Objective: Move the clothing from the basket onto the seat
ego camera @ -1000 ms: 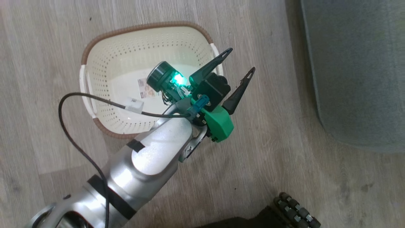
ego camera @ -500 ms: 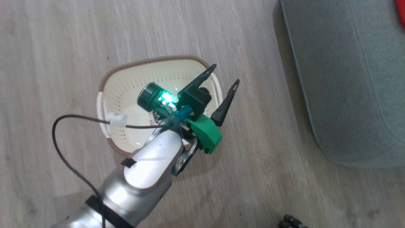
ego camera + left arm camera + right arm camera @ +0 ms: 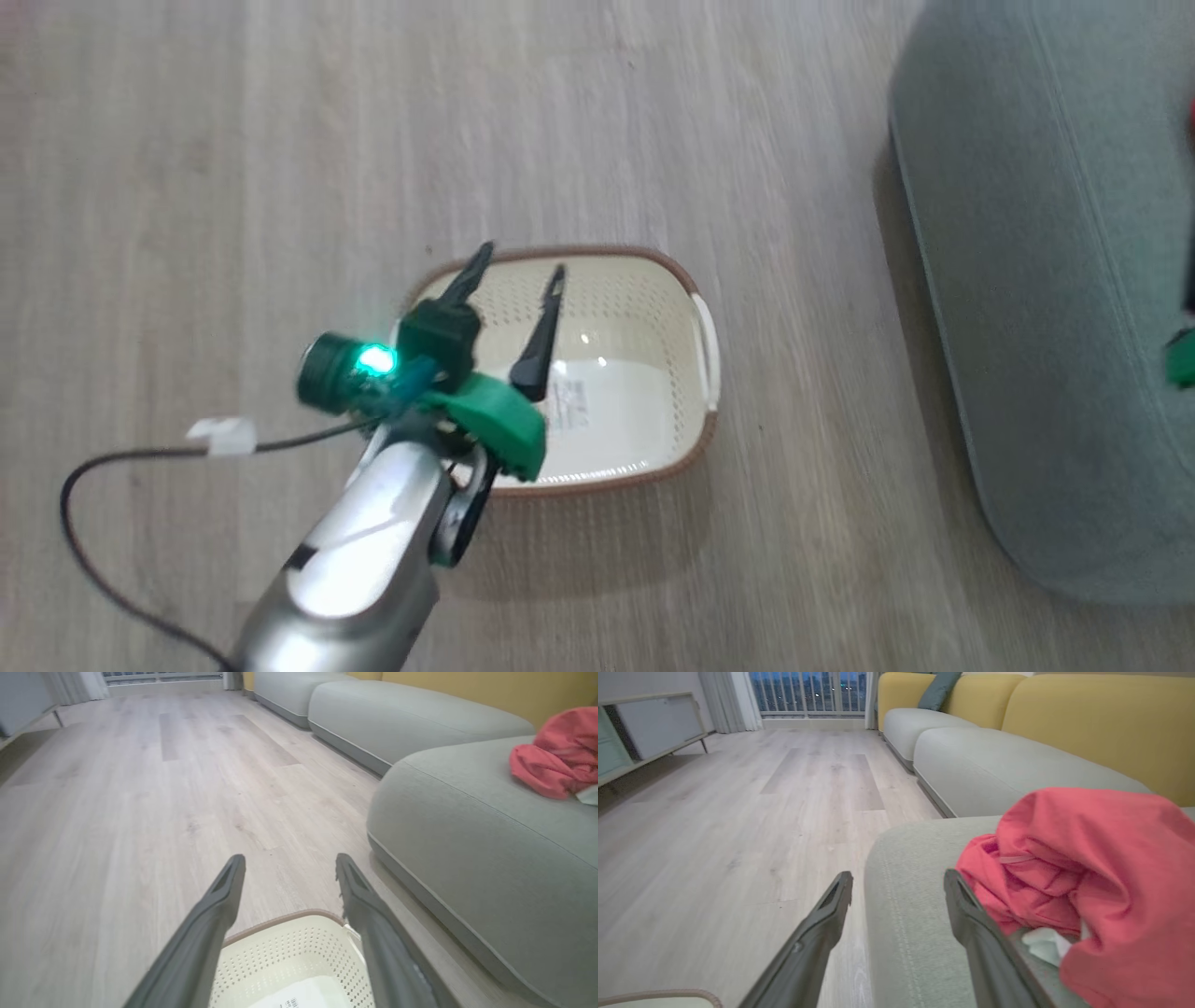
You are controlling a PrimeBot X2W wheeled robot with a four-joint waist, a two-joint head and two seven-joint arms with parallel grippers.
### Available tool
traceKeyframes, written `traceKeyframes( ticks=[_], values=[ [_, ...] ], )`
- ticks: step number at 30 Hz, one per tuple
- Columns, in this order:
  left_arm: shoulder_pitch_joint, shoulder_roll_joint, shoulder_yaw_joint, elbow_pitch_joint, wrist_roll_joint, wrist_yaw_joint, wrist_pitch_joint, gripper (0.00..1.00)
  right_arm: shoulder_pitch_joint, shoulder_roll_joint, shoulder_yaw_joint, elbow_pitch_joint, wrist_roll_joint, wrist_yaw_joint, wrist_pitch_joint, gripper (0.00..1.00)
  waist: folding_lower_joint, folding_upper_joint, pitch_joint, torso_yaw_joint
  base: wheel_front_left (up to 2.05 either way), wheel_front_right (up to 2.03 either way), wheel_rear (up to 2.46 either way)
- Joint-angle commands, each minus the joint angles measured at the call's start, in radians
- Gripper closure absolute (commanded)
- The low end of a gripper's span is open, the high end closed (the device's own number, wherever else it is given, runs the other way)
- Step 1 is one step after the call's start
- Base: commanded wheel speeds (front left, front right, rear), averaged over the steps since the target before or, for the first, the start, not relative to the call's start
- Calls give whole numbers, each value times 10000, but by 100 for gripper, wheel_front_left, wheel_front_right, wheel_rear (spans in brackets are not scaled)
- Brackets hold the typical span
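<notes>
Left pincer [image 3: 522, 259] hangs open over the basket [image 3: 607, 250] while right pincer [image 3: 897, 875], also open, hovers near the soft, light red clothing [image 3: 1087, 882] heaped on the seat [image 3: 915, 896], likely best pinched by a raised fold.

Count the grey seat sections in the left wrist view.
3: the near seat bearing the red clothing, a middle seat behind it, a far seat beyond. More may lie out of frame.
</notes>
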Motion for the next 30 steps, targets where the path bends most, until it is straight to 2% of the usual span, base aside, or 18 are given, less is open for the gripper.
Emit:
traceKeyframes(
  ticks=[1, 11, 20, 30],
  values=[
    [-1, 178, 484, -361, 90, 63, -51, 0, 189, -122, 181, -389, -46, -4, -91, 0, 1, -1, -413, 364, 0, 0, 0],
    [1520, 526, 2440, -419, 618, 164, -51, 0, 1136, 864, 990, -1174, -270, -4, -91, 0, 1, -1, -1462, 931, 0, 0, 0],
    [2721, 435, 3859, -989, 1275, 297, -51, 0, 1840, 1481, 1649, -1707, -513, -4, -91, 0, 1, -1, -2087, 1140, 0, 0, 0],
    [3760, 58, 5022, -1306, 1693, -127, -51, 0, 2814, 2201, 2343, -2074, -868, -4, -91, 0, 1, -1, -2649, 1182, 0, 0, 0]
  ],
)
